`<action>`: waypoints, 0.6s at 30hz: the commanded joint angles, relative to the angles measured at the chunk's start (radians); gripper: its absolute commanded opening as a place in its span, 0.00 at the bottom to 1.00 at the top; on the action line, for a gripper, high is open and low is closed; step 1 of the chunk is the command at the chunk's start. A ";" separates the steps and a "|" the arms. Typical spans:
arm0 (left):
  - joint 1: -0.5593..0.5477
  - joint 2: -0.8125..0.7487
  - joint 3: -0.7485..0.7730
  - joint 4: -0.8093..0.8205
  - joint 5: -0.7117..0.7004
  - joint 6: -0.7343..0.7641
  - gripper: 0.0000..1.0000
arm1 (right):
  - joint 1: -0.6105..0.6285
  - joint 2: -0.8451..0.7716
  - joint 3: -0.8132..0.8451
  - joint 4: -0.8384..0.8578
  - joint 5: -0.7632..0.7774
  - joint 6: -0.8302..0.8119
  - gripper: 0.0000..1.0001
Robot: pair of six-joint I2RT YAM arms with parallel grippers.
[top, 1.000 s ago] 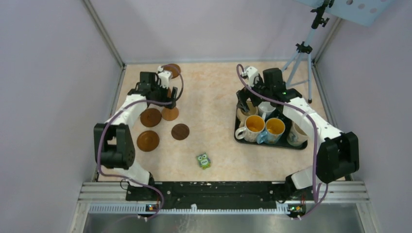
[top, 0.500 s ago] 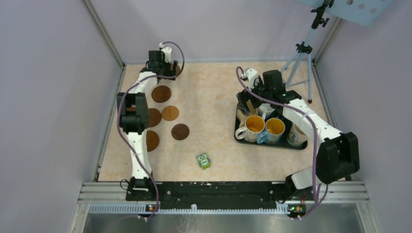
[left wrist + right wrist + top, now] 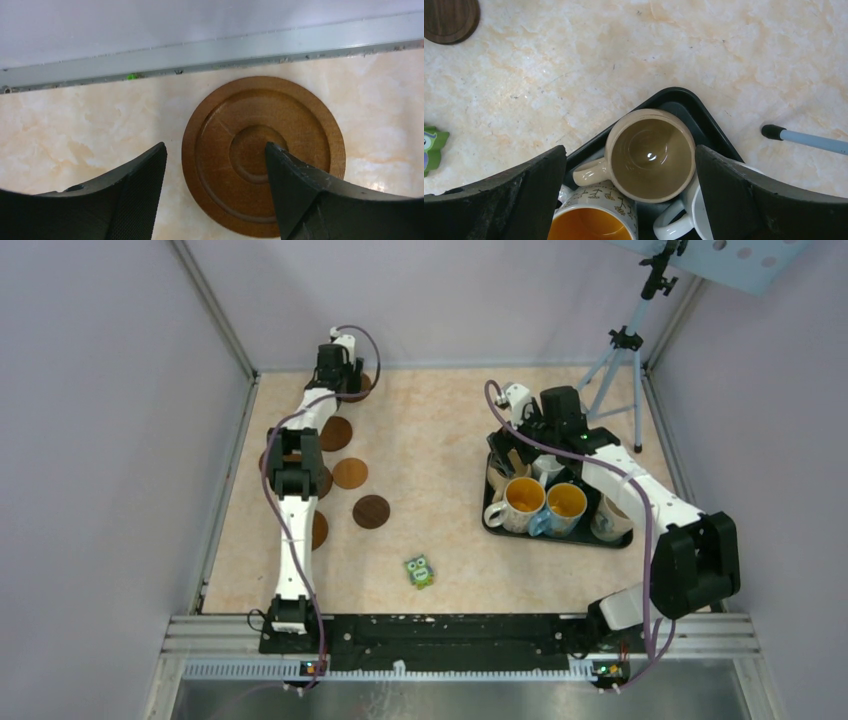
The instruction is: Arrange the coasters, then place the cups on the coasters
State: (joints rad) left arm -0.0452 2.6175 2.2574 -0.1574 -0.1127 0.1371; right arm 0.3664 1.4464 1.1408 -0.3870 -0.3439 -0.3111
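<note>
A brown ringed coaster [image 3: 230,125] lies near the back wall. My left gripper [image 3: 215,150] is open just above it, one finger [image 3: 135,195] over bare table and the other [image 3: 300,195] over the coaster's centre. From above, that gripper [image 3: 335,378] hides most of this coaster [image 3: 365,383]. More coasters lie behind the arm [image 3: 336,432], [image 3: 350,473], [image 3: 371,511]. My right gripper [image 3: 629,150] is open above the beige cup [image 3: 651,154] in the black tray [image 3: 684,97]. A cream cup with an orange inside [image 3: 591,220] and a white cup [image 3: 674,225] crowd against it.
A small green owl figure [image 3: 419,571] stands near the front middle. A tripod foot [image 3: 774,131] rests right of the tray, its legs [image 3: 620,350] at the back right. The back wall rail [image 3: 210,47] runs just beyond the ringed coaster. Two more cups [image 3: 565,502], [image 3: 610,520] fill the tray.
My left arm has stretched from the coaster group to the back left corner, leaving a coaster behind, and its jaws have narrowed. The right arm has hardly moved.
</note>
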 commanded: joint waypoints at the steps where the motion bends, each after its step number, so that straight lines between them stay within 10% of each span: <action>1: 0.015 0.001 0.045 0.014 0.033 0.002 0.78 | 0.005 -0.023 0.002 0.033 -0.006 -0.017 0.98; 18: 0.021 -0.192 -0.253 -0.180 0.352 0.028 0.53 | 0.005 -0.058 -0.015 0.046 0.017 -0.029 0.98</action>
State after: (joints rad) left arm -0.0040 2.5263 2.1223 -0.2382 0.1646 0.1135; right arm 0.3664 1.4338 1.1294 -0.3817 -0.3302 -0.3222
